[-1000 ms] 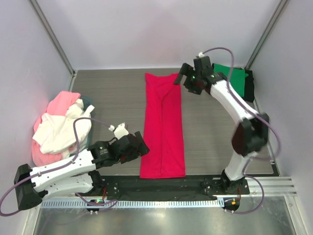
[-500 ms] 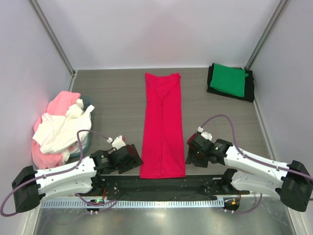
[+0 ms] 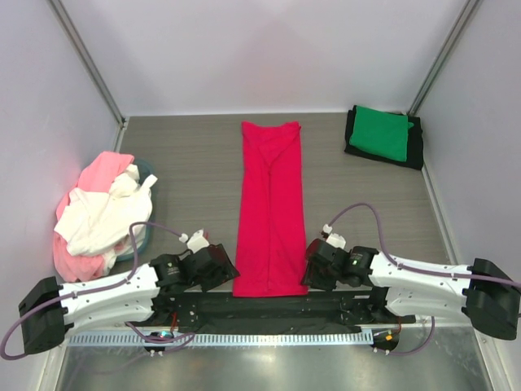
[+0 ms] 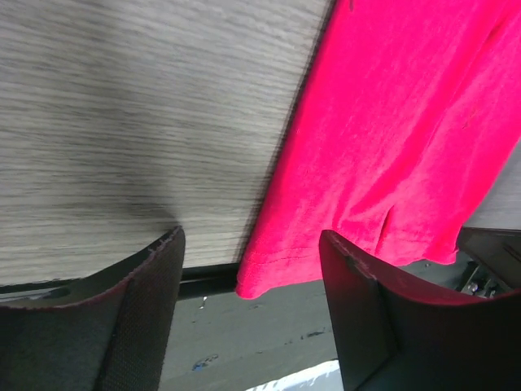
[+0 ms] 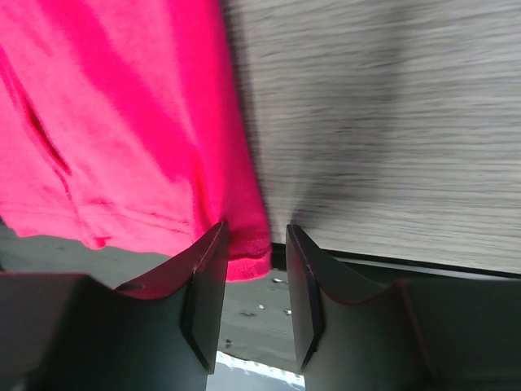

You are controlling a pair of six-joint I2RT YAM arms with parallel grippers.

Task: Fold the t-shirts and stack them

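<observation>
Left pincer (image 3: 215, 265) and right pincer (image 3: 314, 269) both gape at the lower corners of the crimson t-shirt (image 3: 271, 204).
At left of the frame, a heap of light pink and white t-shirts (image 3: 94, 220) lies in a blue-green basket. Lower centre, the left pincer's jaws stand wide apart just beside the long crimson strip's lower-left corner. The right pincer's jaws, narrower but parted, show the lower-right hem corner between them. Upper right, the green t-shirt (image 3: 383, 134) rests folded on the black t-shirt (image 3: 417, 151).

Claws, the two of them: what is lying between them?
The near end of the red shirt lies between the left claw and the right claw. The top view shows it.
</observation>
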